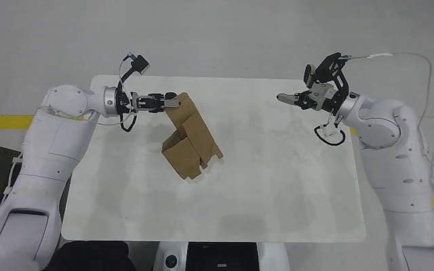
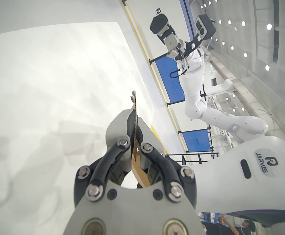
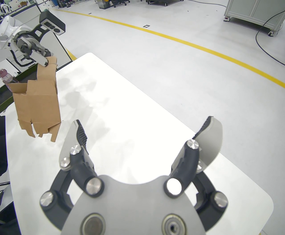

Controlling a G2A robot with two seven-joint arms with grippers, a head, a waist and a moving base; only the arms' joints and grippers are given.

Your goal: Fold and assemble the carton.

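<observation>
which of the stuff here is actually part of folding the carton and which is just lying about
For the job: carton; left claw, shut on its flap; right claw, open above the table.
Just about: yellow floor line; grey cabinet; blue panels.

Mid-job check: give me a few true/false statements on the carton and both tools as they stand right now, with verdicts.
1. The left tool is shut on an upper flap of the carton. True.
2. The right tool is gripping the carton. False: it is open and apart from the carton.
3. The carton is pressed flat. False: it is opened into a sleeve, held up by the left tool.
4. The carton's lower flaps are unfolded. True.
</observation>
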